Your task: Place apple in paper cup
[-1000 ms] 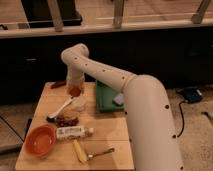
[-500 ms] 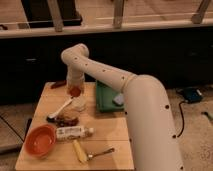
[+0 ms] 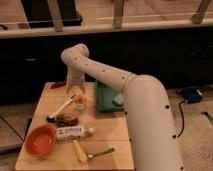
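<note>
The apple (image 3: 80, 100) sits in the paper cup (image 3: 80, 105) on the table (image 3: 107, 127). The gripper (image 3: 76, 90) hovers just above it; its finger spread cannot be told.

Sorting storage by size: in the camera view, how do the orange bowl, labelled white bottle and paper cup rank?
1. Wide orange bowl, though nearest the camera.
2. Long white labelled bottle.
3. Small pale paper cup, red-orange apple at its rim.
The gripper sits just above the cup.
</note>
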